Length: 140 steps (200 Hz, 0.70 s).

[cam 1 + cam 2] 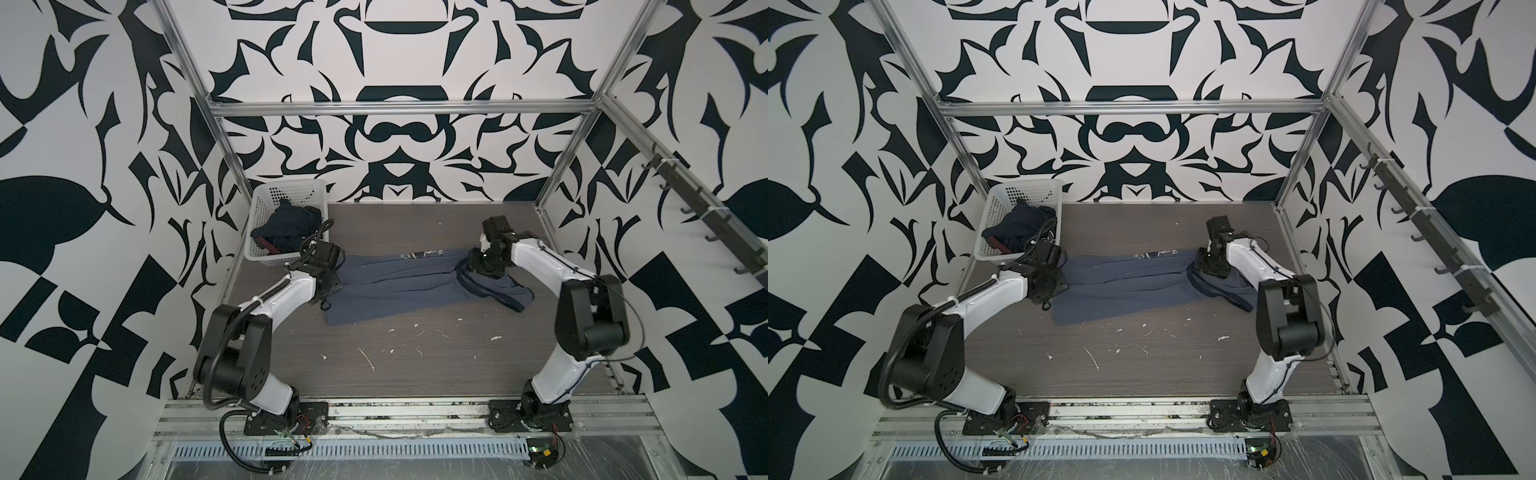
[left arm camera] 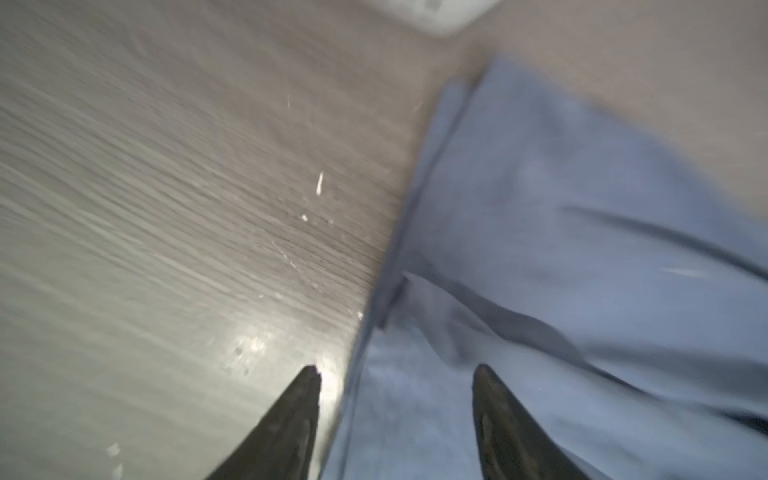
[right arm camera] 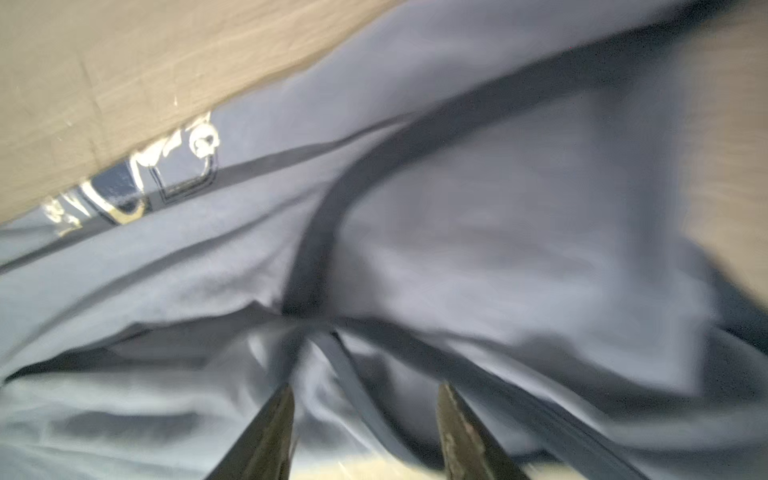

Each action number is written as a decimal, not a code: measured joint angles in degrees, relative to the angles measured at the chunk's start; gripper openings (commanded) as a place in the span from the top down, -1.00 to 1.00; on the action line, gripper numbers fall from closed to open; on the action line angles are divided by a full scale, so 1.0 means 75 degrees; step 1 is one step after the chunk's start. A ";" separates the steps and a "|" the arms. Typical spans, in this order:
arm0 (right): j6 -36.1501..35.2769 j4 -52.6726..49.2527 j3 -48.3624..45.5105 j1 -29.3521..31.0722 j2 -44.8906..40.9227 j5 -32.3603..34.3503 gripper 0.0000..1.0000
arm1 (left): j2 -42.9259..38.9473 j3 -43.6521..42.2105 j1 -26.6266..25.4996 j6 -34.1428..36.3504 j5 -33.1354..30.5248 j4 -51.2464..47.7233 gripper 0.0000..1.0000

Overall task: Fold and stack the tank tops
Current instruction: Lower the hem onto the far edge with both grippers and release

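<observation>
Pincers (image 2: 397, 368) (image 3: 365, 384) ajar, empty, over slate-blue top (image 1: 399, 282)

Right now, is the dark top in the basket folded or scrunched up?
Scrunched up. The navy tank top sits in a lumpy heap inside the white basket, no flat folds showing.

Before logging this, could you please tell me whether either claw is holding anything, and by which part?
Nothing is held: the left claw and right claw both stand open over the slate-blue tank top.
</observation>
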 measured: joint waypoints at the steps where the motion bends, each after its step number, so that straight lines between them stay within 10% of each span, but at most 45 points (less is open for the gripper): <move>1: 0.0000 0.0003 -0.0026 -0.0015 -0.0041 0.0006 -0.16 | -0.0029 0.0000 -0.0017 0.0003 -0.0006 -0.0003 -0.27; 50: 0.0434 -0.0017 -0.2005 -0.0501 -0.1719 0.0542 -0.17 | -0.0446 -0.0047 -0.1207 0.0000 0.0251 0.0326 -0.27; 140: 0.1183 0.0248 -0.3051 -0.0560 -0.1102 0.1746 -0.12 | 0.1262 -0.0131 -0.1183 0.0085 0.1020 0.1233 -0.28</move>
